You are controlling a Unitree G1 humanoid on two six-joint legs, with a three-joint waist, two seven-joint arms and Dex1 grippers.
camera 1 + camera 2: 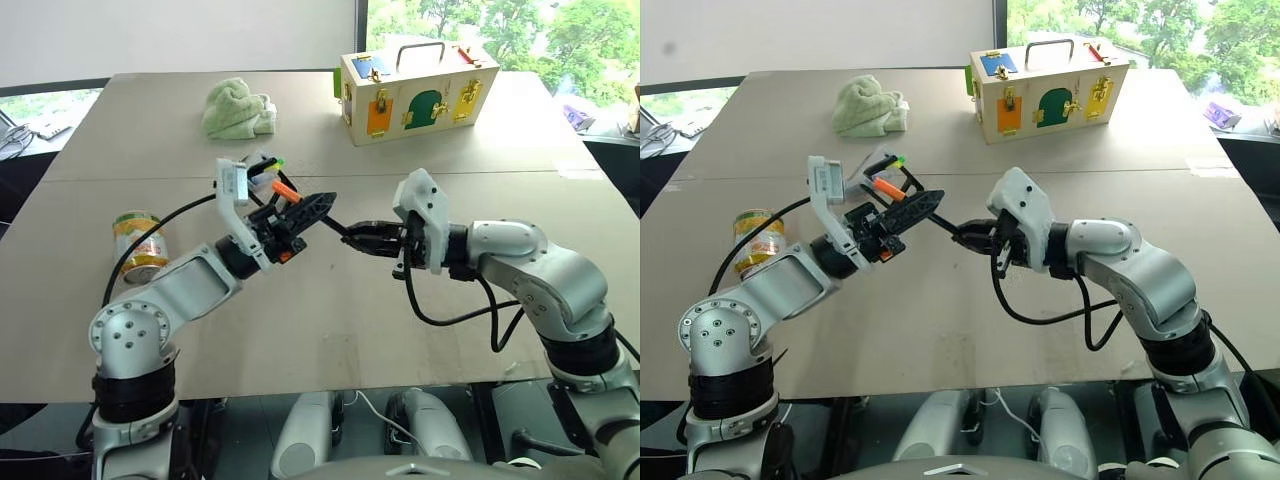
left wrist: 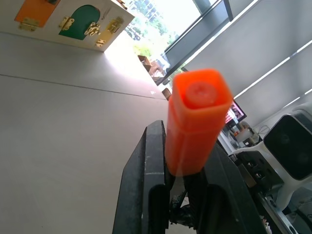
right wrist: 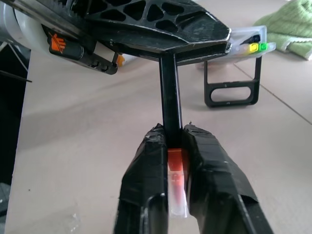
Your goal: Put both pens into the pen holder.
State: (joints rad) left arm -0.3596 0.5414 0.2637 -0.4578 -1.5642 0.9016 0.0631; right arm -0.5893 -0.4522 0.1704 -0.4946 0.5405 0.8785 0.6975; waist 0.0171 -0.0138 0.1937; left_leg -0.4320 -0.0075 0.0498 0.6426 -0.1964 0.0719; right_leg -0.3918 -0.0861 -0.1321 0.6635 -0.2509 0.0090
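One pen, with an orange end and a thin black body, hangs above the table between my two grippers. My left gripper is shut on it near the orange cap. My right gripper pinches the pen's other end, its fingers flush against the black shaft. The pen holder, a clear container on a black loop frame with a green bit, is up in the air just beyond the left gripper. Something dark lies inside it; I cannot tell what. The other pen is in the pen holder.
A wooden box with coloured doors stands at the back right. A green cloth lies at the back left. A yellow-labelled tin can sits beside my left arm. The table runs bare toward its front edge.
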